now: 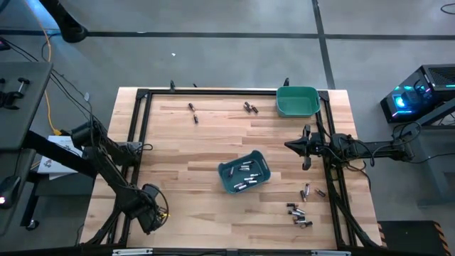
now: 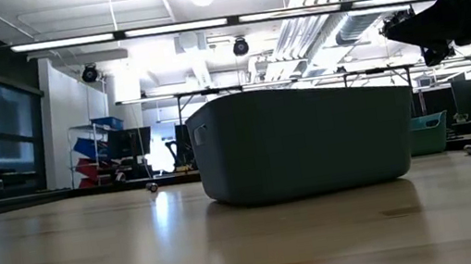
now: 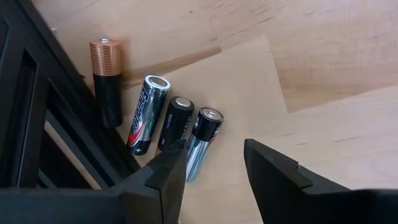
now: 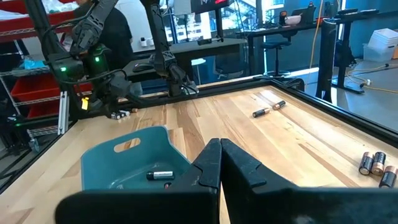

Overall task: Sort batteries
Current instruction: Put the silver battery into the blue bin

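Observation:
My left gripper [image 1: 151, 212] is at the table's near-left corner, open. In its wrist view the left gripper [image 3: 214, 155] is over a row of batteries lying beside the black frame rail: a copper-topped one [image 3: 107, 81], two silver-black ones [image 3: 147, 115] and a dark one [image 3: 175, 121] [image 3: 202, 140]. My right gripper [image 1: 290, 146] is shut and empty, raised right of the teal bin [image 1: 244, 172], which holds several batteries. In the right wrist view the right gripper [image 4: 219, 155] points across that teal bin [image 4: 124, 162]. Loose batteries lie near the far edge [image 1: 193, 112] [image 1: 249, 107] and near the right edge [image 1: 300, 212]. My left gripper comes at the battery row slanting from above. One fingertip [image 3: 174, 155] overlaps the lower ends of the dark cell and a silver-black one. I cannot tell whether it touches them.
A green bin [image 1: 297, 101] stands at the far-right corner. A black frame [image 1: 142, 114] runs along the table's left, far and right edges. In the low view the teal bin [image 2: 302, 141] fills the middle and the right gripper [image 2: 425, 24] hangs high at the right.

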`<state>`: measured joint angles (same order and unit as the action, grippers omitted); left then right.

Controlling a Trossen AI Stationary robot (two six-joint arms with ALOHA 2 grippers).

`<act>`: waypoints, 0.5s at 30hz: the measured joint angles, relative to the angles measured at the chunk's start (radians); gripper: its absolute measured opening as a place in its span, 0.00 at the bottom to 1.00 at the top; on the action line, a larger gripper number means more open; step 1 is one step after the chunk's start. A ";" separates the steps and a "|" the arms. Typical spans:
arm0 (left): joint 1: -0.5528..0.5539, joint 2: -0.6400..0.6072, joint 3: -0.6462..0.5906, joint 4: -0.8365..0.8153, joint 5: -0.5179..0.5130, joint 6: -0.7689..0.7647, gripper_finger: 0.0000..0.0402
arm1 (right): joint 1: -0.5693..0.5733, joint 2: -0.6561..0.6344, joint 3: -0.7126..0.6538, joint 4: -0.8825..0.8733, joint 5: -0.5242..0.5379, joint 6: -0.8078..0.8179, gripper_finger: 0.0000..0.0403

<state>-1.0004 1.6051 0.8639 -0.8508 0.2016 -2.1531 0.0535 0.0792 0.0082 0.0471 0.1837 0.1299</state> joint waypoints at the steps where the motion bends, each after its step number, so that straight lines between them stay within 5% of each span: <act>1: 0.000 0.000 0.000 0.001 0.000 0.001 0.38 | 0.000 0.000 0.000 0.000 0.000 0.000 0.00; 15: 0.029 0.001 -0.002 0.044 0.002 0.030 0.29 | 0.000 0.000 0.000 0.000 0.000 0.000 0.00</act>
<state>-0.9711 1.6062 0.8619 -0.8072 0.2036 -2.1227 0.0534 0.0792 0.0082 0.0471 0.1841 0.1303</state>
